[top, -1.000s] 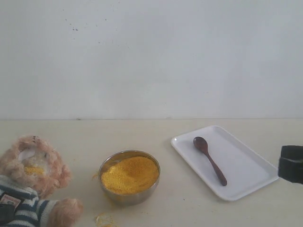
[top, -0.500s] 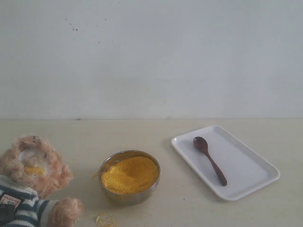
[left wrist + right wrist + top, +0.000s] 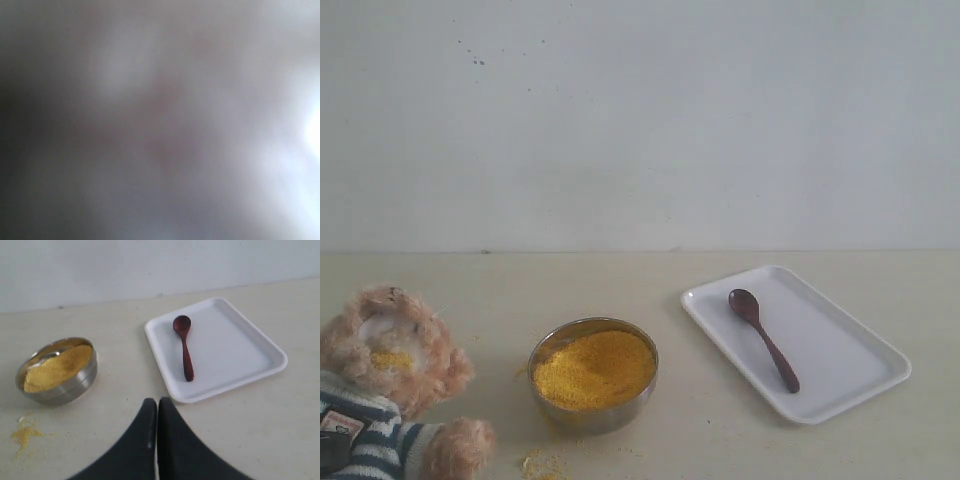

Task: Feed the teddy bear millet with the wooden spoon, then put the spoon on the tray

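Observation:
The teddy bear (image 3: 420,375) sits at the table's front left corner, with yellow grains on its muzzle. The millet (image 3: 593,368) fills a steel bowl (image 3: 542,350) at the front middle. To the right, the wooden spoon (image 3: 765,340) lies alone on the white tray (image 3: 840,350), its bowl end toward the wall. In the right wrist view my right gripper (image 3: 157,402) is shut and empty, hovering in front of the tray (image 3: 235,350), well back from the spoon (image 3: 185,347) and bowl (image 3: 75,387). The left wrist view is an uneven grey blur; my left gripper is not seen.
Spilled millet crumbs (image 3: 542,464) lie on the table in front of the bowl, also visible as a yellow patch (image 3: 25,432) in the right wrist view. A pale wall runs behind the table's back edge.
My right gripper, seen a second ago at the exterior view's right edge, has drawn back out of that view. Spoon, tray and bowl have not moved.

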Motion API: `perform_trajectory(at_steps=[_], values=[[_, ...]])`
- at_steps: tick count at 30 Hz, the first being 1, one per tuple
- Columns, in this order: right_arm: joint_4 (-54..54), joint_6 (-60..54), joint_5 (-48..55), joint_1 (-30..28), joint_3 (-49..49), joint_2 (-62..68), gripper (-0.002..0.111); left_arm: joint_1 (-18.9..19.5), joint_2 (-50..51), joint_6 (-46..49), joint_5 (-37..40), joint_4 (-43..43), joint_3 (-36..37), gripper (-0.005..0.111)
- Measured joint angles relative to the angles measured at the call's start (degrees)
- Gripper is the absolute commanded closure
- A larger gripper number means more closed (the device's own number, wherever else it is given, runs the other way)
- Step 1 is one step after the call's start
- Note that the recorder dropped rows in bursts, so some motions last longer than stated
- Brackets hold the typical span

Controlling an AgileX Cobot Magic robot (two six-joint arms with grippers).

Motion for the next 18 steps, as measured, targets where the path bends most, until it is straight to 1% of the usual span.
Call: perform_trajectory(at_steps=[6,11,15,18], values=[[0.0,-0.2,-0.2,0.0,0.0,-8.8,0.108,0.0,0.0,0.0,0.0,0.0,0.0,0.103],[-0.1,-6.5,-0.2,0.0,0.0,-14.6,0.108,0.0,0.0,0.0,0.0,0.0,0.0,0.103],[-0.1,-7.0,4.9,0.0,0.4,-18.4,0.108,0.0,0.0,0.0,0.0,0.0,0.0,0.103],[-0.1,-7.0,6.8,0.0,4.5,-20.2,0.108,0.0,0.0,0.0,0.0,0.0,0.0,0.103]])
